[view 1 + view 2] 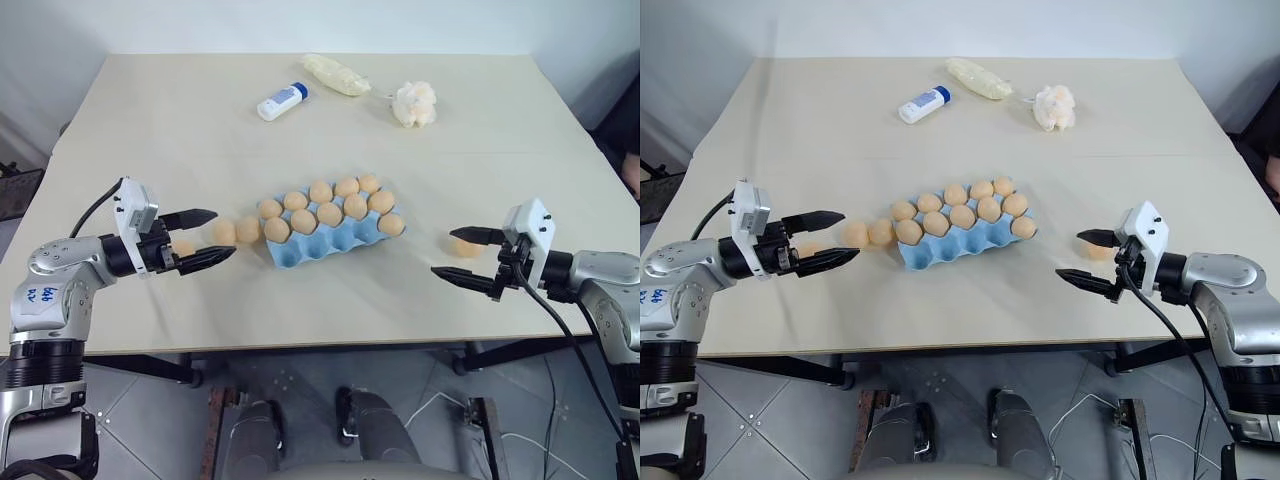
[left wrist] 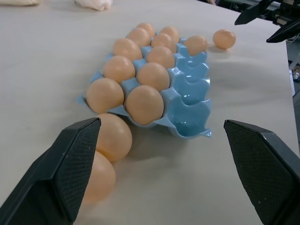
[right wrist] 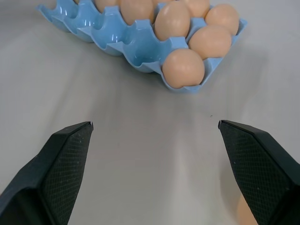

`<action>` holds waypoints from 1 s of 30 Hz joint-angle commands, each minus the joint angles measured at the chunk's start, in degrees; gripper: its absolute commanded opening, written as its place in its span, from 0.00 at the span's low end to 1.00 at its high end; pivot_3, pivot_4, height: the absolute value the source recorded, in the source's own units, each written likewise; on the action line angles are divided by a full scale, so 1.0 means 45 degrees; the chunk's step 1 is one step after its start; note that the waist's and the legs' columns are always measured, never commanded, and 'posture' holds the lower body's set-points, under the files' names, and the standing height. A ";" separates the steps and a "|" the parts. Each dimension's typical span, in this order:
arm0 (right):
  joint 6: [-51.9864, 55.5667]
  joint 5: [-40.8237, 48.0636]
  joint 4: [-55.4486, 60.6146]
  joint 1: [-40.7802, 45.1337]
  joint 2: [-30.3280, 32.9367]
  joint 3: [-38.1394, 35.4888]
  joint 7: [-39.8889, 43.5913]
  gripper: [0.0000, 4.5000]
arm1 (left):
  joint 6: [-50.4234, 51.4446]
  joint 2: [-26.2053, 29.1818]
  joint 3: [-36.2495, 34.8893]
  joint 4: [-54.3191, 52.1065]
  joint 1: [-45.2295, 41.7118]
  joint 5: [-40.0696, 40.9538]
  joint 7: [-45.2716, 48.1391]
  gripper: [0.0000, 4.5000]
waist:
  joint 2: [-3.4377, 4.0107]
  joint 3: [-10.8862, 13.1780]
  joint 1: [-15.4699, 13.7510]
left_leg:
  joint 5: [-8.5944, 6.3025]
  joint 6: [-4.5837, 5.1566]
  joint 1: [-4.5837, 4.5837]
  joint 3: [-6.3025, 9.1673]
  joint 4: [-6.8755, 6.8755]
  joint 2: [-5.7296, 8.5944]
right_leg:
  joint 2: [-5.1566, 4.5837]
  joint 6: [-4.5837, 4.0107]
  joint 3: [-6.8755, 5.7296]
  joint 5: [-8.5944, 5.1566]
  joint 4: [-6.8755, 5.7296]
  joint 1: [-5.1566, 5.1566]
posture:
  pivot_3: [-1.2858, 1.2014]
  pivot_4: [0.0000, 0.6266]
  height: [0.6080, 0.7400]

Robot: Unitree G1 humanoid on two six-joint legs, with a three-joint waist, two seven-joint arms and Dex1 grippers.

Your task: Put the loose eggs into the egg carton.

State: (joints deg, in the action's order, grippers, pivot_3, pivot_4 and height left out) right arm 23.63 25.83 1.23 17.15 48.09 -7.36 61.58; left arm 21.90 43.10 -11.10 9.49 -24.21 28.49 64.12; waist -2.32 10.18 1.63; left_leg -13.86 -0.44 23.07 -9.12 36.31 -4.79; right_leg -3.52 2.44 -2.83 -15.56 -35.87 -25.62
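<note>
The light blue egg carton (image 1: 318,249) lies mid-table, its back two rows filled with tan eggs; the front row has one egg at its right end and open cups (image 2: 190,96) beside it. Three loose eggs lie in a line left of the carton: one (image 1: 248,229) against it, one (image 1: 223,232) beside that, one (image 1: 183,247) beneath my left gripper (image 1: 225,233), which is open and points toward the carton. Right of the carton a fourth loose egg (image 1: 465,247) lies beneath one finger of my open right gripper (image 1: 443,252). Nothing is held.
At the table's far side lie a small white bottle with a blue cap (image 1: 281,102), a pale yellow oblong bundle (image 1: 337,74) and a lumpy white-orange wad (image 1: 415,103). The table's front edge (image 1: 300,345) runs just below both grippers.
</note>
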 commanded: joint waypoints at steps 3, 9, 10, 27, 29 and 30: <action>-0.0194 0.0137 0.0074 0.0185 0.0072 -0.0561 -0.0116 1.00 | -0.0354 0.0077 -0.0229 -0.0221 -0.0263 -0.0142 -0.0338 1.00 | 0.0000 0.0000 -0.0003 | 0.0000 0.0000 0.0000 0.0000 0.0001 0.0001 | 0.0000 0.0000 0.0000 0.0000 -0.0001 0.0000 | 0.52 0.24 1.00; -0.0073 0.0214 0.0192 0.0168 0.0058 -0.0573 -0.0252 1.00 | -0.0141 0.0024 -0.0323 -0.0291 -0.0381 0.0082 -0.0640 1.00 | 0.0000 0.0000 0.0002 | 0.0001 0.0001 0.0001 0.0000 0.0000 0.0001 | 0.0000 0.0001 0.0001 0.0001 -0.0001 0.0001 | 0.52 0.24 1.00; -0.0044 0.0228 0.0247 0.0161 0.0025 -0.0608 -0.0355 1.00 | -0.0128 0.0012 -0.0291 -0.0284 -0.0457 0.0041 -0.0756 1.00 | 0.0000 0.0000 0.0002 | 0.0001 0.0001 0.0000 -0.0001 0.0000 0.0001 | 0.0001 0.0002 0.0001 0.0001 -0.0001 0.0001 | 0.52 0.24 1.00; 0.3090 0.2227 0.6634 -0.6304 -0.1757 -0.6102 -0.4861 1.00 | -0.1795 -0.0294 -0.1091 0.0689 -0.0102 0.1007 0.1566 1.00 | 0.0002 0.0000 -0.0033 | -0.0002 -0.0005 0.0013 0.0055 0.0001 0.0001 | 0.0000 -0.0014 -0.0001 -0.0009 0.0010 0.0025 | 0.52 0.24 1.00; 0.3090 0.2280 0.6988 -0.6803 -0.2083 -0.6461 -0.5259 1.00 | -0.2013 -0.0296 -0.1069 0.0838 -0.0057 0.0984 0.1965 1.00 | 0.0001 0.0000 0.0029 | -0.0017 -0.0033 0.0002 0.0030 0.0003 0.0005 | 0.0000 0.0003 -0.0009 0.0001 0.0017 0.0027 | 0.52 0.24 1.00; 0.3033 0.2259 0.7092 -0.6960 -0.2246 -0.6549 -0.5450 1.00 | -0.2061 -0.0355 -0.1115 0.0890 -0.0057 0.1080 0.2121 1.00 | 0.0001 -0.0001 0.0039 | -0.0020 -0.0037 -0.0007 0.0021 0.0008 0.0005 | 0.0006 0.0007 -0.0004 0.0004 0.0030 0.0034 | 0.52 0.24 1.00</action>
State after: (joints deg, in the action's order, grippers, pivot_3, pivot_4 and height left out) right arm 37.66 35.01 30.60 -13.87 38.64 -34.49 38.57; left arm 13.84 41.37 -14.61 13.92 -24.28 31.67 72.15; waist -2.32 10.17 1.80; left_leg -13.92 -0.59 23.03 -9.03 36.34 -4.76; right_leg -3.47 2.44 -2.82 -15.53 -35.66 -25.47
